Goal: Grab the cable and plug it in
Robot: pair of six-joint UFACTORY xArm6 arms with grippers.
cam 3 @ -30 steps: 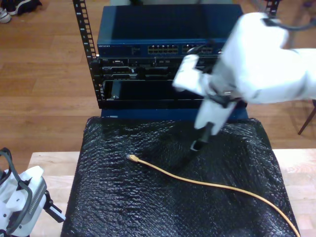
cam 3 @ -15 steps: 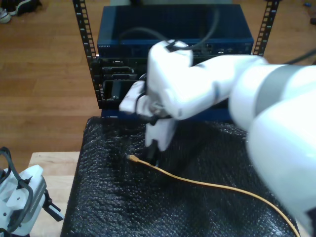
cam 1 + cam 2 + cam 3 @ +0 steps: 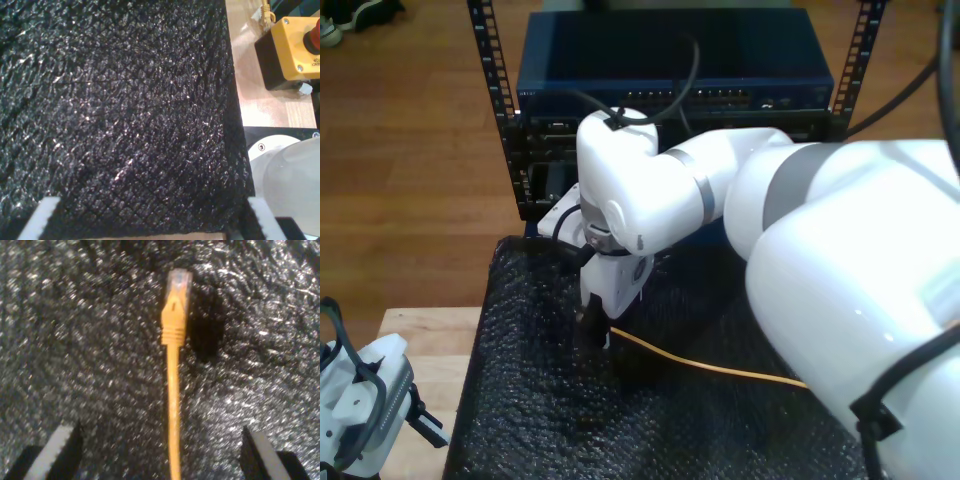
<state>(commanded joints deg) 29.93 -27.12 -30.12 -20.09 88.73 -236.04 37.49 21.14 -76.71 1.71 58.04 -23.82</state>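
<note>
Our second gripper point(image 3: 160, 452) sits low over the black mat point(image 3: 520, 400), fingers point(image 3: 62, 447) spread wide with the cable point(image 3: 173, 405) running up between them, touching neither. The cable's plug point(image 3: 178, 285) lies flat on the mat just ahead of the fingertips, orange boot behind it. In the exterior view the second arm reaches in from the exterior view's right and our second gripper point(image 3: 592, 335) covers the plug end; the cable point(image 3: 720, 370) trails off across the mat toward the exterior view's right. Rack with network switch point(image 3: 670, 95) stands behind the mat.

Our first gripper point(image 3: 150, 220) has its fingers point(image 3: 42, 217) spread too, nothing between them, over the mat's edge point(image 3: 230, 100) near a yellow e-stop box point(image 3: 292, 45) on the wooden table point(image 3: 260, 107). The first arm point(image 3: 360, 410) sits at the exterior view's lower left.
</note>
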